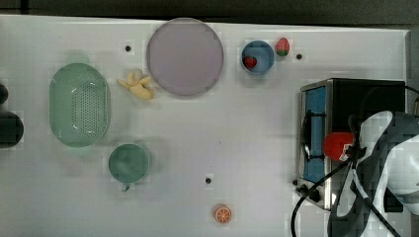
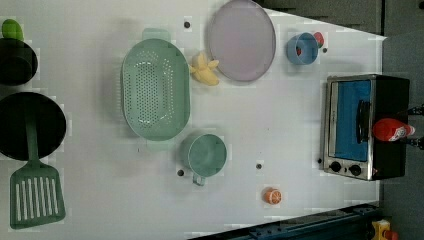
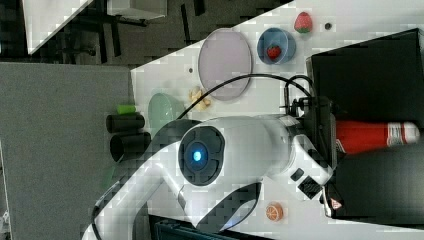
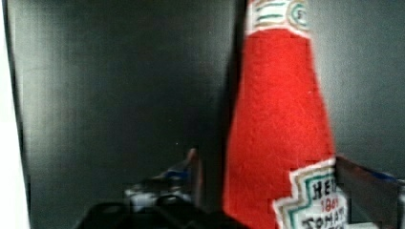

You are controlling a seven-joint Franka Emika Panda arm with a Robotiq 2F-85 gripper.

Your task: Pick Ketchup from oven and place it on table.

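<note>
While the arm (image 3: 240, 145) hangs over the oven (image 2: 385, 95), the ketchup (image 2: 392, 129) lies flat on the oven's black top, cap pointing away from the glass door. Gripper (image 4: 267, 181) sits around the bottle's lower body: 1 finger (image 4: 193, 167) on 1 side, the other at the label edge. Jaws look part open; can't tell if they're pinching the bottle. Table (image 1: 247, 128) in front of the oven door: orange slice (image 1: 222, 214), green cup (image 1: 128, 162), colander (image 1: 79, 104), plate (image 1: 185, 57), blue bowl (image 1: 259, 55) with 1 strawberry (image 1: 250, 61).
</note>
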